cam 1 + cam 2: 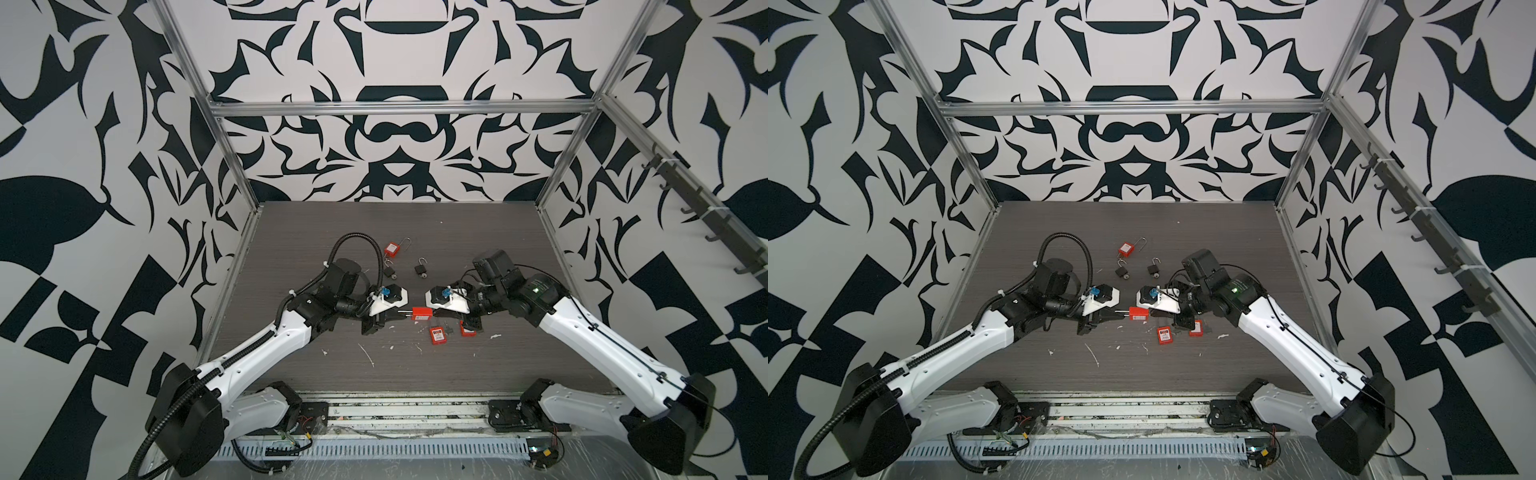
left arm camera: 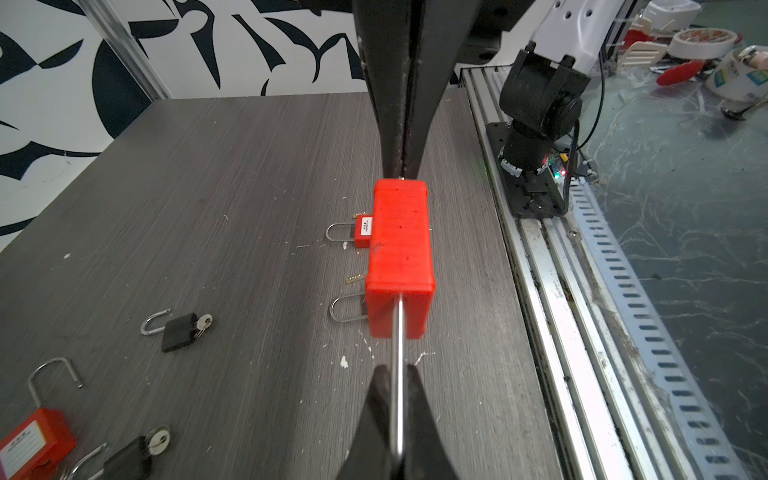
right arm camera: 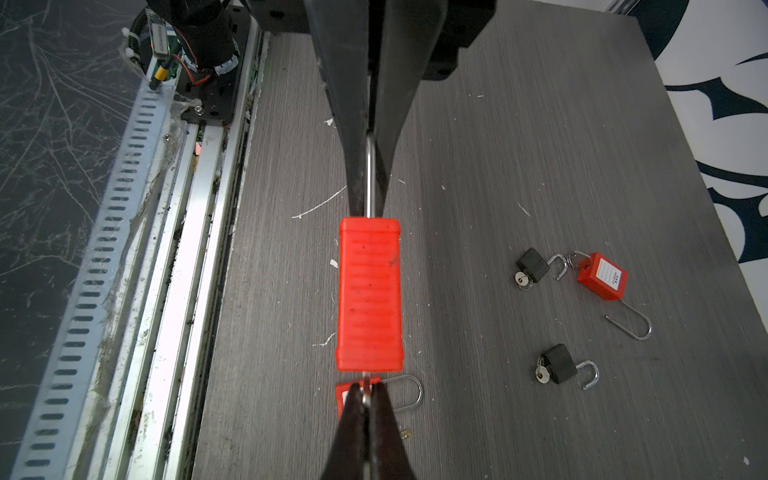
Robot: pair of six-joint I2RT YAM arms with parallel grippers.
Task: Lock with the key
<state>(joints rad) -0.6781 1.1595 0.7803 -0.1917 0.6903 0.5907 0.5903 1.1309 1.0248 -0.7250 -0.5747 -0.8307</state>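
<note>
Red padlock (image 1: 423, 313) was held above the desk (image 1: 457, 249): left gripper (image 2: 397, 370) clenched its shackle (image 2: 399, 332), right gripper (image 3: 366, 386) pinched the key (image 3: 365, 399) at its base; locking turn apparently not yet made.

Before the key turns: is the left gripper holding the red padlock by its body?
No, the left gripper clamps only the metal shackle.

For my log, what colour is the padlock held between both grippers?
Red padlock; clearest in the right wrist view.
</note>
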